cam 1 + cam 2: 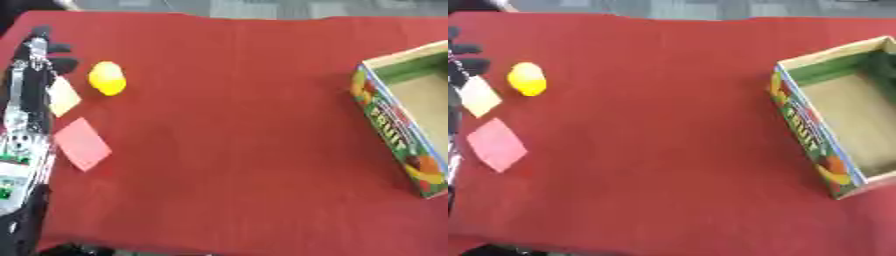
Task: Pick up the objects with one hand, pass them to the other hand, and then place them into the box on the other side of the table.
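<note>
Left eye view shows the robot's left arm running up the left edge of the frame, its left hand [42, 50] at the upper left, dark and blurred; I cannot tell whether its fingers are apart or together. The arm covers part of the pale yellow card [63, 96], whose left corner slips under it. In the right eye view the arm is mostly cut off by the left edge. The right hand appears in neither view.

One yellow rounded object [107, 78], lemon-like, lies on the red worktop [236, 125] in the upper left of the frame, just beside the hand's fingers and apart from the card. There are two flat cards: the pale yellow one and one pink card [82, 144] below it, near each other, both lying flat.

One open cardboard box [804, 124] with fruit printing on its side sits at the right of the frame, well apart from the yellow object. Its far right side is cut off by the frame edge. What shows of its inside is bare brown floor.
</note>
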You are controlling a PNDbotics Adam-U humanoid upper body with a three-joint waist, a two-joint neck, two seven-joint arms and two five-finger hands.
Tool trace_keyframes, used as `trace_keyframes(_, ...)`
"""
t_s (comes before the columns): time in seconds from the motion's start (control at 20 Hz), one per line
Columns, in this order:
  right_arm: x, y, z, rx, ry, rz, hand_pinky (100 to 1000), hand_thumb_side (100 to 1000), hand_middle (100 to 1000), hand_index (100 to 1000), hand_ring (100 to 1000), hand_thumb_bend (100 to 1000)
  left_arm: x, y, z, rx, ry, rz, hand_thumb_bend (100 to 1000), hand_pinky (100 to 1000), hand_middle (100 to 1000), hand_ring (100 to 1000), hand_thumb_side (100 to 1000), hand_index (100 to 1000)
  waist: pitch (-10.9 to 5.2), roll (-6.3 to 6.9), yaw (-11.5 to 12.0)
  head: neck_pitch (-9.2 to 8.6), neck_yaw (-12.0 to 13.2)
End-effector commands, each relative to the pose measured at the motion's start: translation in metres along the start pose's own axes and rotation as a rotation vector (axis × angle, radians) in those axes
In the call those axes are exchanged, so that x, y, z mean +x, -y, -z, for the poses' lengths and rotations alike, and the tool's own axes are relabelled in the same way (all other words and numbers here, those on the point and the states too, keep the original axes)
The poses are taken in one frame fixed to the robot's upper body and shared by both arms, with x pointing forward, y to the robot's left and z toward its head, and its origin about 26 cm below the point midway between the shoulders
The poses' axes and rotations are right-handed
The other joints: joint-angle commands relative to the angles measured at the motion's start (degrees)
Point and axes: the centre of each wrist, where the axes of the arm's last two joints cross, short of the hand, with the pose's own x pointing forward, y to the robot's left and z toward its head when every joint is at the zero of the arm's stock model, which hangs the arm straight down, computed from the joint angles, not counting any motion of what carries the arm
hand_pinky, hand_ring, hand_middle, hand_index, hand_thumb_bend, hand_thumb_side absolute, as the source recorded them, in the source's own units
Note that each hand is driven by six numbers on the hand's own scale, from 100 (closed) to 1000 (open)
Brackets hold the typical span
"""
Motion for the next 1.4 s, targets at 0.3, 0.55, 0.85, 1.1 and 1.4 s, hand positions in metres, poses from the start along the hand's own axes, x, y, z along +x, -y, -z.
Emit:
trace_keyframes(0.3,0.012,0.009,0.002,0.001,0.016,-0.044,981,594,845,960,1000,100,0.009,-0.006,0.004,0.010,0.035,0.017,154,732,623,608,855,907,-0.86,-0.03,-0.2,0.56,-0.1)
trace_keyframes(0.55,0.012,0.009,0.001,-0.002,0.015,-0.045,981,595,845,960,1000,100,0.013,-0.006,0.007,0.009,0.049,0.019,157,734,626,612,846,908,-0.76,-0.07,-0.3,0.51,-0.6)
trace_keyframes(0.85,0.012,0.012,-0.002,-0.013,0.010,-0.054,981,594,845,959,1000,100,0.031,-0.017,0.013,-0.028,0.098,0.109,151,766,645,666,804,913,-0.83,0.26,-0.1,1.04,-1.3)
trace_keyframes(1.1,0.013,0.013,-0.003,-0.008,0.002,-0.066,981,595,845,959,1000,100,0.048,-0.035,0.013,-0.106,0.072,0.236,151,787,664,691,781,923,-0.88,0.78,0.2,1.25,-1.4)
trace_keyframes(1.4,0.013,0.014,-0.004,-0.004,-0.005,-0.078,981,596,844,959,1000,100,0.067,-0.043,0.005,-0.215,-0.011,0.370,174,791,647,694,764,913,-0.90,1.23,0.2,1.45,-1.6)
